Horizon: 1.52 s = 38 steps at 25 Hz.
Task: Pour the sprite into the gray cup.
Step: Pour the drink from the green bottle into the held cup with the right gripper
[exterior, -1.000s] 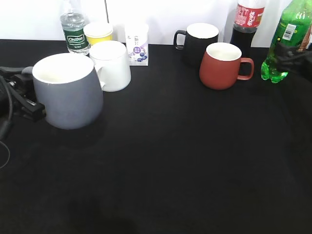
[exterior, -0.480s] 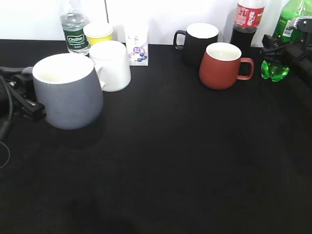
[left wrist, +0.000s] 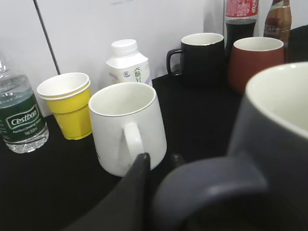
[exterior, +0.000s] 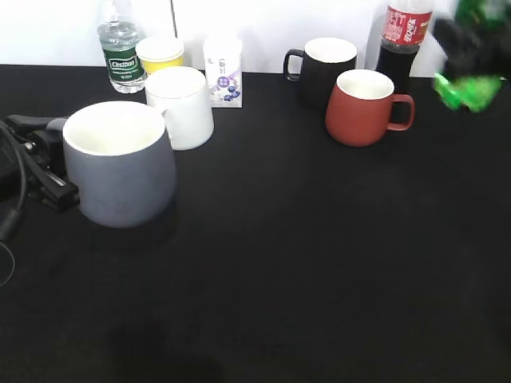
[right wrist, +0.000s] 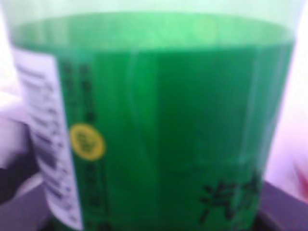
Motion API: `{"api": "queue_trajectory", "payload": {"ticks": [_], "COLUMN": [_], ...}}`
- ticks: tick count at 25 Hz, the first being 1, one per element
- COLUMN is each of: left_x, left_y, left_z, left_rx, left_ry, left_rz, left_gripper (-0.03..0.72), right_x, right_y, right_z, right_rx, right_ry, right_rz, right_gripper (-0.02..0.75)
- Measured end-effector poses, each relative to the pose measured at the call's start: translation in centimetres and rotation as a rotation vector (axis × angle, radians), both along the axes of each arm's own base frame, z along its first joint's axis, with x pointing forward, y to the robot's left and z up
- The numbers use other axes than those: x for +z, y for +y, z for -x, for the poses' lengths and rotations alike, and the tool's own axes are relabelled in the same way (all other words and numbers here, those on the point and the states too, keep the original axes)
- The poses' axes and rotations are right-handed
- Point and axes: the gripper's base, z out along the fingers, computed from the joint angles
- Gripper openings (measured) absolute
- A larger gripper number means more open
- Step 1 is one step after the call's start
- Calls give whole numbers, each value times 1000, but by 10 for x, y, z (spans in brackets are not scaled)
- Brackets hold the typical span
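We see the right claw (exterior: pixel 471 48) pinching the sprite (exterior: pixel 469 88), raised off the bench (exterior: pixel 303 263) at far right. The left claw (exterior: pixel 44 171) grips the gray cup (exterior: pixel 120 163) by its handle.

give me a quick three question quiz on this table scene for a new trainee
1. True or false: the sprite bottle is standing on the table.
2. Which mug stands directly in front of the black mug: A) white mug, B) red mug, C) gray cup?
3. Fill in: the left hand is at the gray cup's ____.

Key:
1. False; the right hand holds it in the air at the far right.
2. B, the red mug.
3. Handle.
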Motion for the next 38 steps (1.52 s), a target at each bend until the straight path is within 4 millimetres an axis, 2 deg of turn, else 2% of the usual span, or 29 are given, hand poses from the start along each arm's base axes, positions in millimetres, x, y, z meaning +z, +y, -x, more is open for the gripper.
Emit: {"api": "queue_trajectory", "payload": {"ticks": [2, 4, 7, 10, 12, 15, 18, 28, 38], "left_x": [0, -9, -17, -21, -28, -28, -27, -27, -25], "left_y": [-6, -17, -39, -53, -55, -56, -56, -56, -58], "left_z": [2, 1, -15, -24, -25, -26, -26, -26, -24], "left_rx": [-27, -59, -111, -164, -176, -186, -185, -191, -226], "left_ry": [1, 40, 60, 7, 0, -27, -31, -33, -61], "left_rz": [1, 5, 11, -16, -22, -20, -16, -19, -11], "left_gripper": [87, 87, 87, 87, 87, 87, 87, 87, 87], "right_x": [15, 9, -13, -35, -39, -45, -38, -32, -29], "right_y": [41, 75, 103, 108, 112, 113, 115, 116, 115], "right_z": [18, 29, 34, 23, 13, 10, 11, 12, 10], "right_rx": [134, 236, 322, 333, 329, 328, 305, 257, 210], "right_ry": [-37, -37, -80, -125, -220, -322, -462, -684, -736], "right_rz": [33, 136, 317, 540, 689, 857, 915, 1122, 1180], "right_gripper": [459, 459, 459, 459, 459, 459, 459, 458, 458]}}
